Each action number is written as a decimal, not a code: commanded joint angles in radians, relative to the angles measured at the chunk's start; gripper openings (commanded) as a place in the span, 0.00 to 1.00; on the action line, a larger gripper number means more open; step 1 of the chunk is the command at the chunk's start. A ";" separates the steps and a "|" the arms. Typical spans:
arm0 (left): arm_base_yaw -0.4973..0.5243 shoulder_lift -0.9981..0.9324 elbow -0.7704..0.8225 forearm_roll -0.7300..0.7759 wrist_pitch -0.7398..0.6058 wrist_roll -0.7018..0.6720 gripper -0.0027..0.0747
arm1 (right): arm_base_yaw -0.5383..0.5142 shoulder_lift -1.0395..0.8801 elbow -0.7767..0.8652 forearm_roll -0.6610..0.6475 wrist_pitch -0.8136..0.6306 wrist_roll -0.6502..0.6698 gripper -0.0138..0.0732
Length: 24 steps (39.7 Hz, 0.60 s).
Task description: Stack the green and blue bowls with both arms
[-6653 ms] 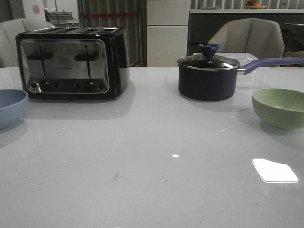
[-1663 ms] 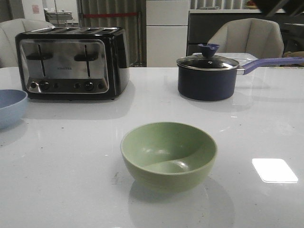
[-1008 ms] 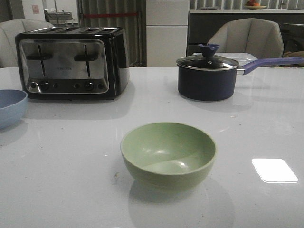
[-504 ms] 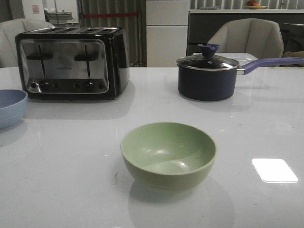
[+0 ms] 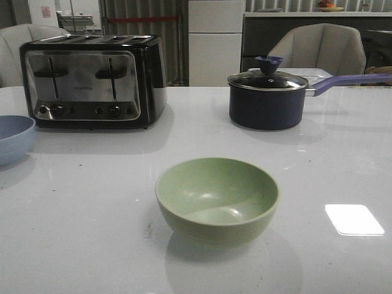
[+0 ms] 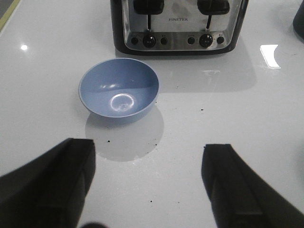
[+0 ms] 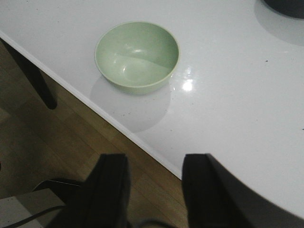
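The pale green bowl (image 5: 217, 199) stands upright and empty on the white table near its front edge; it also shows in the right wrist view (image 7: 137, 56). The light blue bowl (image 5: 13, 139) stands at the table's far left, cut by the frame edge; in the left wrist view (image 6: 118, 90) it stands in front of the toaster. My left gripper (image 6: 149, 183) is open and empty, apart from the blue bowl. My right gripper (image 7: 154, 187) is open and empty, over the table's edge and the floor, apart from the green bowl. Neither gripper shows in the front view.
A black and steel toaster (image 5: 93, 81) stands at the back left. A dark navy saucepan (image 5: 267, 99) with a glass lid and purple handle stands at the back right. The table's front edge (image 7: 118, 128) runs close to the green bowl.
The green bowl stood at the table's right 6.7 s ago and now stands at the front middle. Over the last second nothing on the table has moved.
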 commanded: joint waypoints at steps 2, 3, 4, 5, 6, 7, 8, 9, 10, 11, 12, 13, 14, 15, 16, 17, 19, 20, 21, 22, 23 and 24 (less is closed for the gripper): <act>-0.001 0.030 -0.072 0.060 -0.046 0.007 0.72 | -0.003 0.004 -0.026 -0.001 -0.070 -0.007 0.61; -0.001 0.044 -0.086 0.073 -0.023 0.007 0.72 | -0.003 0.004 -0.026 -0.001 -0.070 -0.007 0.61; -0.001 0.062 -0.106 0.085 -0.007 0.007 0.72 | -0.003 0.004 -0.026 -0.001 -0.070 -0.007 0.61; -0.001 0.083 -0.126 0.096 0.015 0.007 0.72 | -0.003 0.004 -0.026 -0.001 -0.070 -0.007 0.61; -0.001 0.100 -0.147 0.103 0.038 0.007 0.72 | -0.003 0.004 -0.026 -0.001 -0.070 -0.007 0.61; -0.001 0.123 -0.163 0.106 0.061 0.007 0.72 | -0.003 0.004 -0.026 -0.001 -0.070 -0.007 0.61; -0.001 0.150 -0.184 0.106 0.078 0.007 0.72 | -0.003 0.004 -0.026 -0.001 -0.070 -0.007 0.61; -0.001 0.171 -0.204 0.106 0.100 0.007 0.72 | -0.003 0.004 -0.026 -0.001 -0.070 -0.007 0.61; -0.001 0.200 -0.219 0.106 0.115 0.007 0.72 | -0.003 0.004 -0.026 -0.001 -0.070 -0.007 0.61; -0.001 0.222 -0.233 0.107 0.131 0.007 0.72 | -0.003 0.004 -0.026 -0.001 -0.070 -0.007 0.61; -0.001 0.246 -0.252 0.107 0.148 0.007 0.72 | -0.003 0.004 -0.026 -0.001 -0.070 -0.007 0.61; -0.001 0.278 -0.266 0.113 0.159 0.007 0.72 | -0.003 0.004 -0.026 -0.001 -0.070 -0.007 0.61; -0.001 0.304 -0.282 0.120 0.170 0.007 0.72 | -0.003 0.004 -0.026 -0.001 -0.070 -0.007 0.61; -0.001 0.338 -0.294 0.125 0.176 0.007 0.72 | -0.003 0.004 -0.026 -0.001 -0.070 -0.007 0.61; 0.001 0.364 -0.310 0.130 0.181 0.007 0.72 | -0.003 0.004 -0.026 -0.001 -0.070 -0.007 0.61; 0.003 0.399 -0.322 0.132 0.187 0.007 0.72 | -0.003 0.004 -0.026 -0.001 -0.070 -0.007 0.61; 0.011 0.461 -0.352 0.132 0.192 0.007 0.72 | -0.003 0.004 -0.026 -0.001 -0.070 -0.007 0.61; 0.014 0.496 -0.364 0.132 0.192 0.007 0.72 | -0.003 0.004 -0.026 -0.001 -0.070 -0.007 0.61; 0.018 0.522 -0.374 0.132 0.196 0.007 0.72 | -0.003 0.004 -0.026 -0.001 -0.070 -0.007 0.61; 0.023 0.547 -0.390 0.132 0.202 0.007 0.72 | -0.003 0.004 -0.026 -0.001 -0.070 -0.007 0.61; 0.027 0.581 -0.403 0.132 0.209 0.007 0.72 | -0.003 0.004 -0.026 -0.001 -0.070 -0.007 0.61; 0.036 0.607 -0.421 0.132 0.219 0.007 0.72 | -0.003 0.004 -0.026 -0.001 -0.070 -0.007 0.61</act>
